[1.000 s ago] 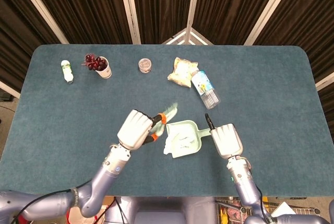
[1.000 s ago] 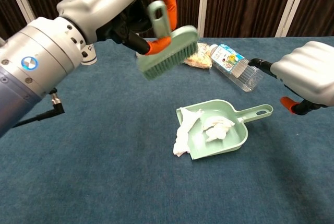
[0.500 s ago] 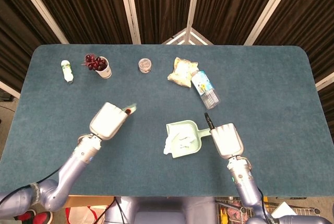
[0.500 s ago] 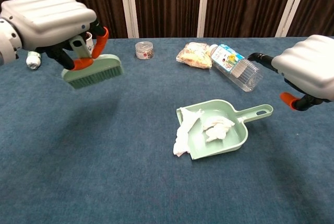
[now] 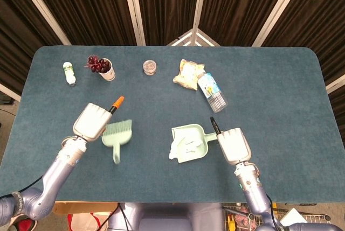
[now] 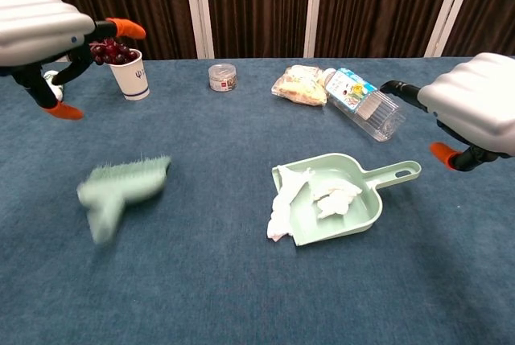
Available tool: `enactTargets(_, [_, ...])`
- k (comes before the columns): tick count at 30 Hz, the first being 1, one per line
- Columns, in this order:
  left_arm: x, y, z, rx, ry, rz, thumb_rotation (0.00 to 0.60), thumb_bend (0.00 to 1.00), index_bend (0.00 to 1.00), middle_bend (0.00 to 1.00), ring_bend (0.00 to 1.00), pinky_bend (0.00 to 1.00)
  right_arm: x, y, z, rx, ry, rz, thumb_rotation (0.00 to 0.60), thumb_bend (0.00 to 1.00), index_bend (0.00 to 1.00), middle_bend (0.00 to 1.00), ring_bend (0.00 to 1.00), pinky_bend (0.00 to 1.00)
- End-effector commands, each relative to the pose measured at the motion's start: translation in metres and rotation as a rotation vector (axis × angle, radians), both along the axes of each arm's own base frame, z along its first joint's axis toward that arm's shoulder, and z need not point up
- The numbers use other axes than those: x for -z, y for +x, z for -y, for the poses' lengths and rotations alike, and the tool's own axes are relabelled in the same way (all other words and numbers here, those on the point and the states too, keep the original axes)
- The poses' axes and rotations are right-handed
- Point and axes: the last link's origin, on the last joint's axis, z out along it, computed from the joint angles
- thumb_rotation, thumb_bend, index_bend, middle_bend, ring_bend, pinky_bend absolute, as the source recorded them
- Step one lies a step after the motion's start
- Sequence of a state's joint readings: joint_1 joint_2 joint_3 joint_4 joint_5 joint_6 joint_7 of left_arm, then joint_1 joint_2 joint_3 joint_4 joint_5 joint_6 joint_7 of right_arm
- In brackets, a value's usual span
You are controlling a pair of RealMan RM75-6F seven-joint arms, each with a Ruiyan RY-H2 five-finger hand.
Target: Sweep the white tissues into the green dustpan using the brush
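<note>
The green brush [image 5: 116, 137] is loose and apart from my left hand, its bristles towards that hand; in the chest view the brush [image 6: 121, 188] is motion-blurred low over the table. My left hand [image 5: 91, 120] hovers above it, fingers spread and holding nothing; the chest view shows this hand [image 6: 40, 27] at the top left. The green dustpan [image 5: 197, 132] lies at the middle of the table with white tissues [image 5: 183, 146] inside. One tissue [image 6: 282, 208] hangs over the dustpan's [image 6: 370, 208] left lip. My right hand [image 5: 233, 144] floats empty just right of the dustpan handle.
Along the far side stand a small white bottle [image 5: 69, 73], a cup of dark grapes [image 5: 105, 69], a small jar [image 5: 150, 68], a snack bag [image 5: 187, 74] and a lying plastic bottle [image 5: 212, 92]. The blue cloth covers the whole table.
My left hand swung the brush leftwards away from the dustpan, then let it go; the brush has dropped below the hand. The right hand, dustpan and tissues have stayed put.
</note>
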State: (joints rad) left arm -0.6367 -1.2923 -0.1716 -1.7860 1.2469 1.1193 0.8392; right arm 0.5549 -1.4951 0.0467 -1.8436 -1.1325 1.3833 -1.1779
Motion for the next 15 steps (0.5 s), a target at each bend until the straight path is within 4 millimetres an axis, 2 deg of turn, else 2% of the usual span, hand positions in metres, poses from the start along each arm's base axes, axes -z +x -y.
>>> enactTargets(1, [-0.010,0.002,0.004,-0.001,0.030,0.071,0.600,0.00,0.04,0.61,0.78,0.91,-0.002,0.001,0.000,-0.006,-0.008,0.001,0.600,0.47,0.00,0.83,0.78,0.81])
enactTargets(5, [-0.022,0.004,0.006,-0.001,0.066,0.179,0.600,0.00,0.04,0.53,0.73,0.85,-0.007,-0.001,0.000,0.000,-0.021,0.006,0.600,0.47,0.00,0.81,0.76,0.81])
enactTargets(7, [-0.028,0.002,0.009,-0.029,0.065,0.229,0.600,0.00,0.04,0.47,0.67,0.77,-0.010,-0.002,0.000,0.002,-0.026,0.012,0.600,0.47,0.00,0.77,0.72,0.80])
enactTargets(8, [-0.031,0.000,0.012,-0.049,0.061,0.252,0.600,0.00,0.04,0.41,0.60,0.71,-0.012,-0.002,-0.001,0.000,-0.027,0.020,0.600,0.47,0.00,0.71,0.67,0.77])
enactTargets(10, [-0.037,-0.006,0.022,-0.088,0.052,0.296,0.600,0.00,0.04,0.28,0.45,0.57,-0.017,-0.005,-0.003,0.009,-0.026,0.043,0.600,0.48,0.00,0.53,0.48,0.62])
enactTargets(12, [-0.039,-0.015,0.040,-0.141,0.031,0.357,0.600,0.01,0.03,0.16,0.31,0.44,-0.023,-0.012,-0.006,0.030,-0.031,0.081,0.600,0.48,0.00,0.29,0.21,0.35])
enactTargets(15, [-0.043,-0.033,0.071,-0.198,-0.003,0.429,0.600,0.01,0.00,0.06,0.17,0.30,-0.031,-0.028,-0.015,0.107,-0.020,0.190,0.600,0.48,0.00,0.08,0.02,0.15])
